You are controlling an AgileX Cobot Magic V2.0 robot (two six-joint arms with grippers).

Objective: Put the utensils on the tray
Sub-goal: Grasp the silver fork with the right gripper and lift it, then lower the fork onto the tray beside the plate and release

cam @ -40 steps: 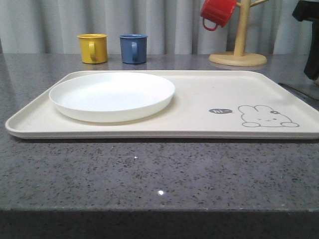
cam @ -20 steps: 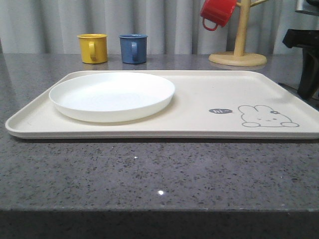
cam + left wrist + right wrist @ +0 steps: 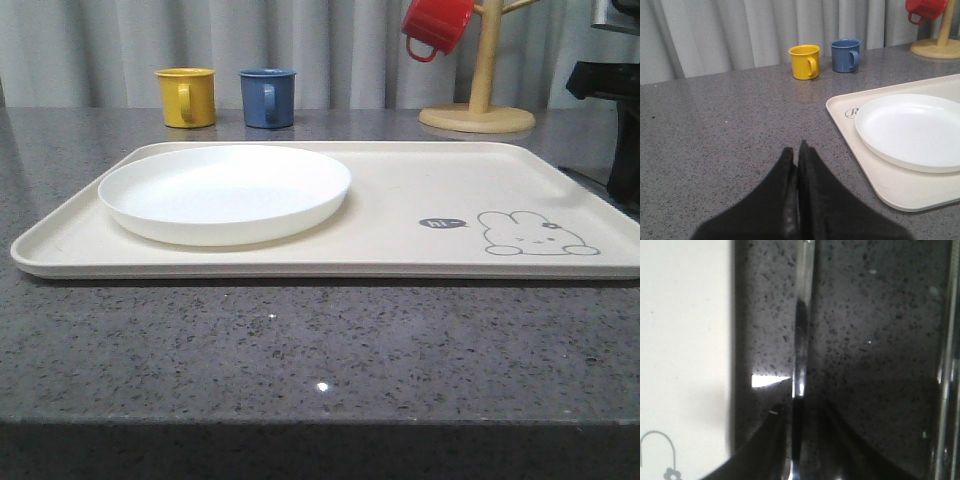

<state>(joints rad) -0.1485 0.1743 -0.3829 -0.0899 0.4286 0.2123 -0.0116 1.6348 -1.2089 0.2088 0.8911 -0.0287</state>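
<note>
Right gripper straddles a utensil handle beside the tray

Our right gripper sits over a slim shiny metal utensil handle lying on the dark speckled counter just beside the cream rabbit-printed tray; its long axis runs straight out from between the parted fingers, not yet pinched. Our left gripper is clenched on nothing, well apart. We count one round white plate on the tray and three mugs.

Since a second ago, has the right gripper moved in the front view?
Yes. Against the tray's right rim, the right gripper has shifted lower, at the frame edge, beside the mug tree.
</note>
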